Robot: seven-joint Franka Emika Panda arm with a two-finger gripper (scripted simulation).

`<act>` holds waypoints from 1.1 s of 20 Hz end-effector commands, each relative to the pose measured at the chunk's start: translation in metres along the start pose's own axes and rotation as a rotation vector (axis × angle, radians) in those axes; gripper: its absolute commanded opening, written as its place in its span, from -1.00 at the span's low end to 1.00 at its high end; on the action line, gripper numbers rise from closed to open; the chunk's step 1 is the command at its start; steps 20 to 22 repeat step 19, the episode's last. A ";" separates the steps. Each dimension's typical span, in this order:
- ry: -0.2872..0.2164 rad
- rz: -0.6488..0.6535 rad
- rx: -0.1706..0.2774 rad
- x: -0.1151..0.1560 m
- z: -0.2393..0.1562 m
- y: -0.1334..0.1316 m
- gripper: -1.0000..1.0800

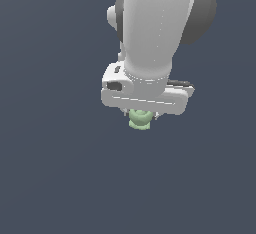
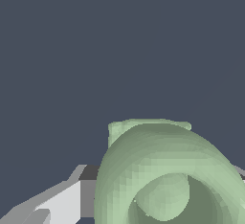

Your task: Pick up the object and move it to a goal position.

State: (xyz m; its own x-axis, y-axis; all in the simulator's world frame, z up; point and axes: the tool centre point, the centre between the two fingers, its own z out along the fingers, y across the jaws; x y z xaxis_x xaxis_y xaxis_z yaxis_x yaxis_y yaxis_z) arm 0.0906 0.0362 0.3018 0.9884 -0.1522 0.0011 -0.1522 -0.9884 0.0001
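Jaws are mostly hiding under the white gripper (image 1: 141, 114) body, and I am seeing the pale green knob (image 1: 139, 119) sitting right between them, so I am reading them as clamped on it. On the exterior view, the white arm (image 1: 150, 28) is coming down from the top centre of the frame, and the knob is poking out just below the gripper's lower edge, a little left of its middle. On the wrist feed, the knob (image 2: 167, 170) is filling the lower right, its ring-shaped top facing the camera, with a pale grey finger (image 2: 62, 201) touching its side at lower left.
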 end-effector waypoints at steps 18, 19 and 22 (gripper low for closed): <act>-0.001 0.000 0.000 0.004 -0.077 -0.032 -1.00; -0.001 0.000 0.000 0.004 -0.077 -0.032 -1.00; -0.001 0.000 0.000 0.004 -0.077 -0.032 -1.00</act>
